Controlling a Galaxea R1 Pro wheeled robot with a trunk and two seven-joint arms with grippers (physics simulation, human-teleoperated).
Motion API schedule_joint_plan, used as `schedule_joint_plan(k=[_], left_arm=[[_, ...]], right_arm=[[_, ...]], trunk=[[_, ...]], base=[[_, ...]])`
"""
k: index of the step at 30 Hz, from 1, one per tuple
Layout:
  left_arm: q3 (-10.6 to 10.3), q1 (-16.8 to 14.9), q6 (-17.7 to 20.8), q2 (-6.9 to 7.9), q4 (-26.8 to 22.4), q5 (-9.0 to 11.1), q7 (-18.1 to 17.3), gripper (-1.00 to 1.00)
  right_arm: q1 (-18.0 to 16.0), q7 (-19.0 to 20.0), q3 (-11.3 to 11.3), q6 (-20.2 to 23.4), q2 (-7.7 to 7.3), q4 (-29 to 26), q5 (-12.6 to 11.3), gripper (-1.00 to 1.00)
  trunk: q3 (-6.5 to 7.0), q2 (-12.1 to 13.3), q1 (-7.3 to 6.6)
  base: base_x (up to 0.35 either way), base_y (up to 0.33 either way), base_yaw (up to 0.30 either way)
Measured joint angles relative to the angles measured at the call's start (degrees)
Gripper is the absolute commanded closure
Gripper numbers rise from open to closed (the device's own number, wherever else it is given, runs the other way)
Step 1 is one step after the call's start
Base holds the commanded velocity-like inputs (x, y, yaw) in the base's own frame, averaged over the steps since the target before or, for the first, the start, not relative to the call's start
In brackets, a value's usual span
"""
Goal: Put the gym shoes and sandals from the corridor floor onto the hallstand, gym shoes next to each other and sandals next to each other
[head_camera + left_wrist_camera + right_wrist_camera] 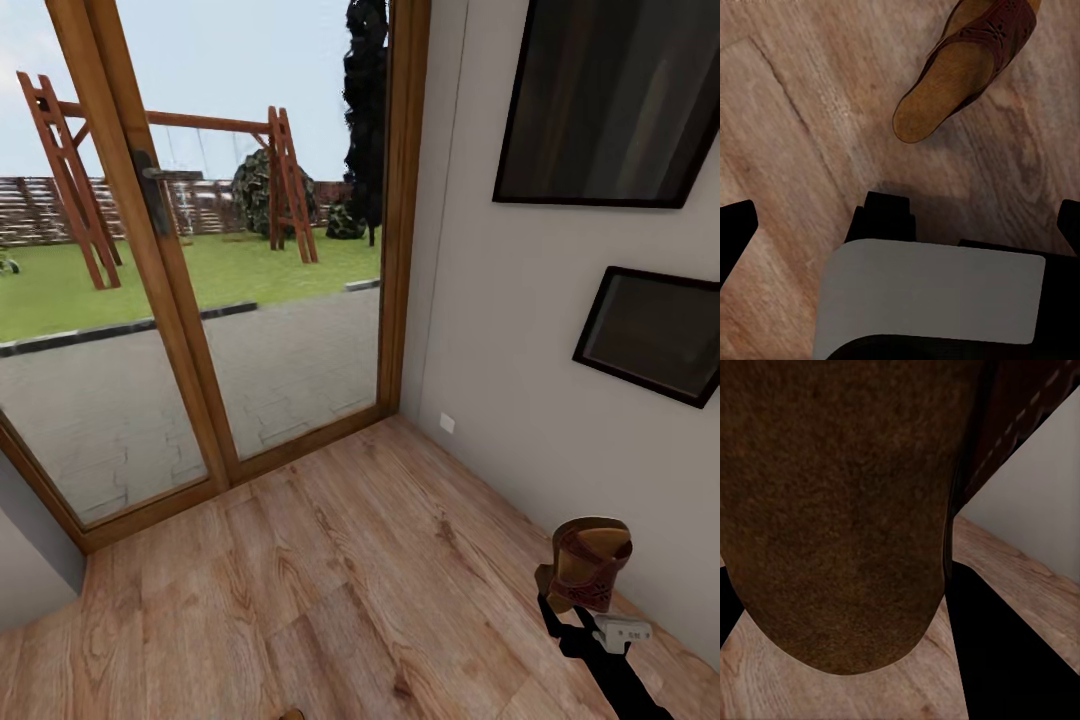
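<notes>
One sandal [590,562] is up in the air, carried at the lower right of the head view, well clear of the corridor floor [350,580]. It stands on end above the right gripper [585,612], its patterned reddish-brown strap facing us and its brown sole turned toward the pale wall [520,330] beside it. The black arm runs down from it to the bottom edge of the picture, a small white block on the wrist. From the right wrist camera the sandal's dark brown leather [840,510] sits pressed right up against the lens, with the stitched strap edge at one side and black fingers [1005,645] alongside it, so the right pincer is clenched on that sandal.

And a second sandal [964,67] lies flat on the wooden planks in the left wrist view, tan insole up, strap across its front end, rounded heel pointing toward the camera. It sits ahead of the left gripper [904,225] and apart from it, nothing touching. Those black fingertips [735,232] stand wide at either side of the picture, released, with a grey block between them and bare floor below.

Further out, the planks run to a wood-framed glass door [180,300] with a garden and a red swing frame [170,190] beyond. Two dark framed pictures [610,100] hang on the wall.
</notes>
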Motion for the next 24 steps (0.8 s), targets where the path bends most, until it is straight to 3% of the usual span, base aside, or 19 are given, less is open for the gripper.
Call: schedule_joint_plan(k=[14,22,24], left_arm=[[-0.88,-1.27,0.0,-0.04,-3.37,-0.25,0.06,-1.0],[-1.38,-3.51,0.51,0.67,-9.58,-0.3,0.0,-1.0],[-2.28,-4.6,0.8,1.48,-14.29,-0.29,-0.04,-1.0]], right_arm=[[0.0,0.01,-0.02,0.0,-0.03,0.0,-0.04,1.0],[0.0,0.0,-0.05,0.0,-0.04,0.0,-0.08,1.0],[-0.02,0.01,-0.04,0.0,-0.01,0.0,-0.05,1.0]], trunk=[[0.0,0.0,0.0],[0.0,0.0,0.0],[0.0,0.0,0.0]], base=[[0.0,0.0,0.0],[0.0,0.0,0.0],[0.0,0.0,0.0]])
